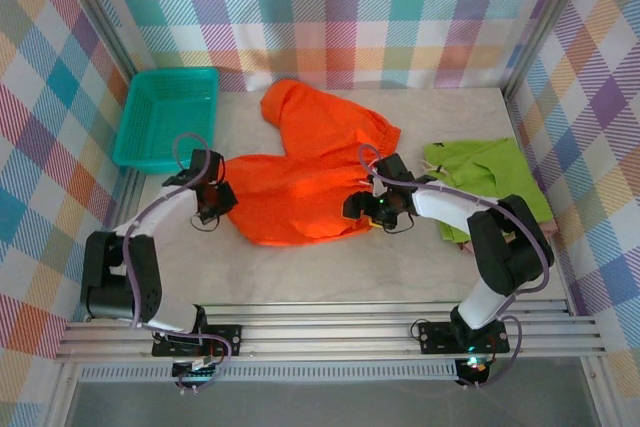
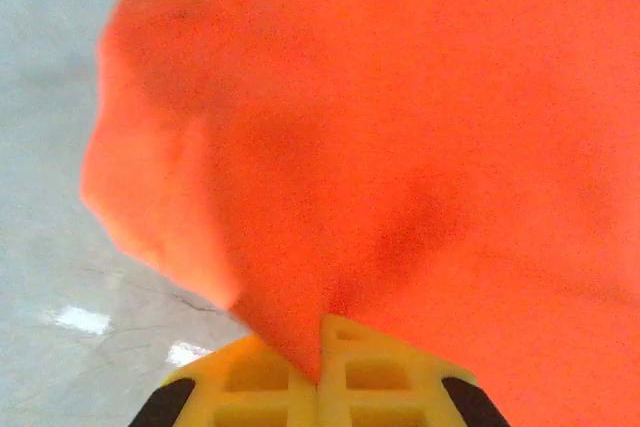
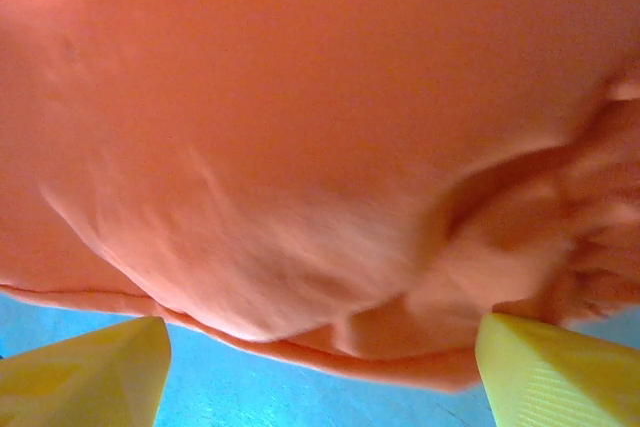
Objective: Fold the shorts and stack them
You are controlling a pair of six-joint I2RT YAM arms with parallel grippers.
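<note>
Inside the tightly closed left end effector (image 1: 215, 197) sits an edge of the unfolded orange shorts (image 1: 300, 187), the right end effector (image 1: 362, 205) gaping wide at their opposite edge without gripping, green shorts (image 1: 490, 172) beyond it: folding looks barely begun.

I read the orange shorts (image 1: 300, 182) at the centre of the top view as soft, matt cloth, creased. The lime green shorts (image 1: 490, 172) at the right look the same. The teal basket (image 1: 165, 117), upper left, is plastic mesh with a slight sheen. The table (image 1: 330, 257) is pale and smooth, catching small glints. The rails (image 1: 330, 332) along the bottom are brushed metal. My left gripper (image 2: 320, 372) has smooth yellow plastic fingers (image 2: 260, 387).
</note>
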